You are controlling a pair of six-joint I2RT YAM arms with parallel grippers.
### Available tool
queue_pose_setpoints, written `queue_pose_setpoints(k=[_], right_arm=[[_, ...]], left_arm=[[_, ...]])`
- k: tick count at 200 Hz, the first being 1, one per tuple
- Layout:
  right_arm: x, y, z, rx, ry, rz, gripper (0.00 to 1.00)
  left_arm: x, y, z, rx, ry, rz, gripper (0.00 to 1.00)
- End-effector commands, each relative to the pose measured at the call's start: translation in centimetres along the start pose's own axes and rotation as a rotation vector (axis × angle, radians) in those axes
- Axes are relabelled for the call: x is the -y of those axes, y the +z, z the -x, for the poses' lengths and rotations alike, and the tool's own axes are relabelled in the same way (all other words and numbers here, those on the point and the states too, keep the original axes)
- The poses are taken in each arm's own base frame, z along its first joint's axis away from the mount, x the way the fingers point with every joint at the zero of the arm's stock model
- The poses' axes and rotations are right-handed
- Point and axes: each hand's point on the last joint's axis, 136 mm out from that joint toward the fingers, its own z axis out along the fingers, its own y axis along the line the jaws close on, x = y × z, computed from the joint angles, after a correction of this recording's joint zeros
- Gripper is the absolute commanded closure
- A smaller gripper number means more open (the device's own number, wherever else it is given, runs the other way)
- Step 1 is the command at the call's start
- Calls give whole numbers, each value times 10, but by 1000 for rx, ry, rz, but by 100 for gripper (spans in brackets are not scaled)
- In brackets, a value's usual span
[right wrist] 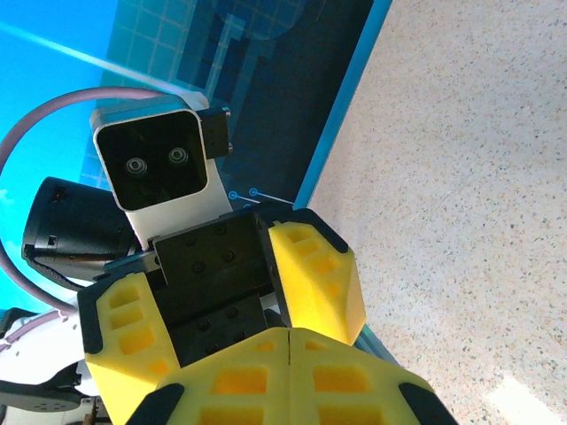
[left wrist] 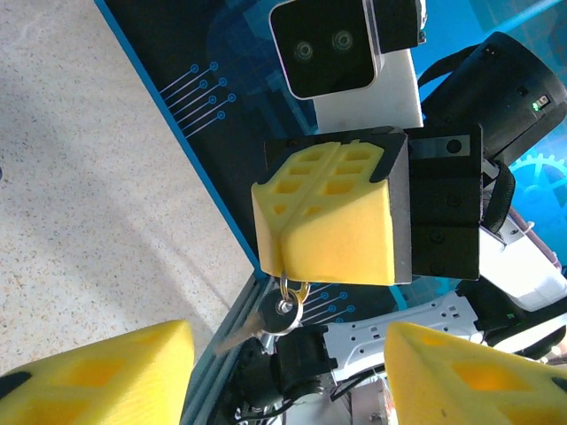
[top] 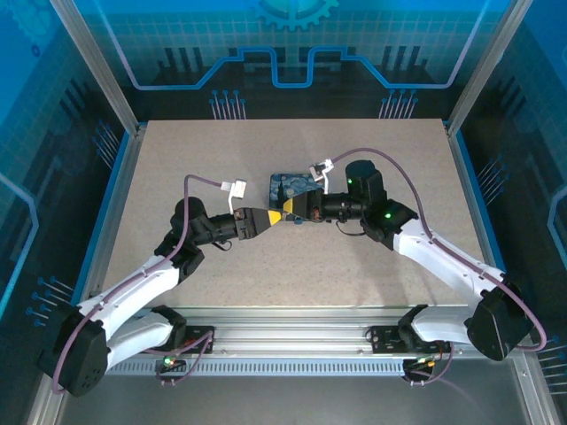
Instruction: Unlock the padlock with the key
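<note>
Your two grippers meet nose to nose above the middle of the table [top: 221, 150]. The right gripper [left wrist: 306, 212] is clamped fully closed, its two yellow halves pressed flat together. It pinches a gold key ring [left wrist: 293, 290] at the 6 o'clock edge of its fingertips. The key [left wrist: 266, 326] hangs free from that ring, its blade slanting down toward 8 o'clock (the tip is hard to pick out against the dark frame behind it).

Your left gripper [top: 276, 218] has its jaws standing apart and grips nothing. In the left wrist view its yellow fingers [left wrist: 115, 372] sit at 7 and 5 o'clock. The key dangles in the gap between them and, as far as you can see, touches neither.

From the right wrist you look straight into the left gripper's spread jaws, with one finger at 9 o'clock and the other at 3 o'clock of its black palm.

From above, a blue patterned object [top: 291, 186] lies flat on the table at 12 o'clock from where the fingertips meet, just beside the right gripper. It is a rectangular card or box, not the padlock.
</note>
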Motion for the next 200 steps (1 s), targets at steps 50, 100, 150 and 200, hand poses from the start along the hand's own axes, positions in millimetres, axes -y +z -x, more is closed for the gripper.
queue_pose_setpoints(k=[50,100,150,200], right_arm=[[-12,4,-3,-17,-12,57,100],[-12,3,-3,-14,-16,48,100],[-8,1,-3,-10,-10,41,100],[-10,-2,-3,-4,-12,43,100]], left_arm=[[20,13,8,-8,39,-75,41],[23,11,6,-8,47,-77,71],[22,8,4,-9,49,-66,82],[21,8,3,-11,43,-65,88]])
